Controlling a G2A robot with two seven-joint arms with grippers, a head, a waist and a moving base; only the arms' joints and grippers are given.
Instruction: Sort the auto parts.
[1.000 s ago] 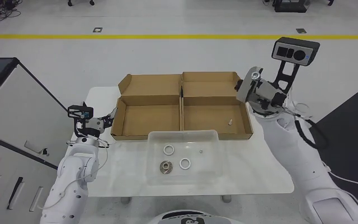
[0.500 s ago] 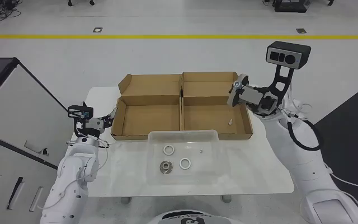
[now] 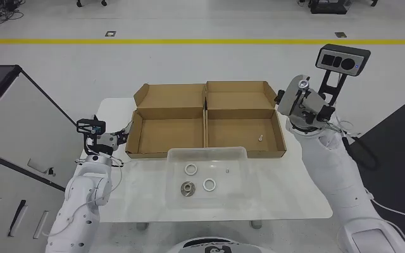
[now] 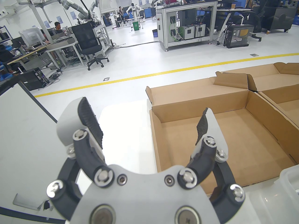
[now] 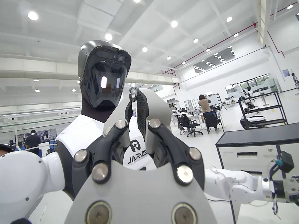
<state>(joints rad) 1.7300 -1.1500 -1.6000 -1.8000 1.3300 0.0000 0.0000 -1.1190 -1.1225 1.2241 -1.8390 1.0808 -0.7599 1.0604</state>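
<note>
Pinching a small screw (image 5: 133, 93), right gripper (image 3: 301, 85) sits in the top view's upper right; left gripper (image 3: 125, 135) hangs open mid-left.

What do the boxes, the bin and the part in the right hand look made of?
Boxes: matte brown cardboard, folded flaps. Bin: clear glossy plastic, table shows through. Bolt in the right hand: shiny threaded metal, probably steel.
</note>
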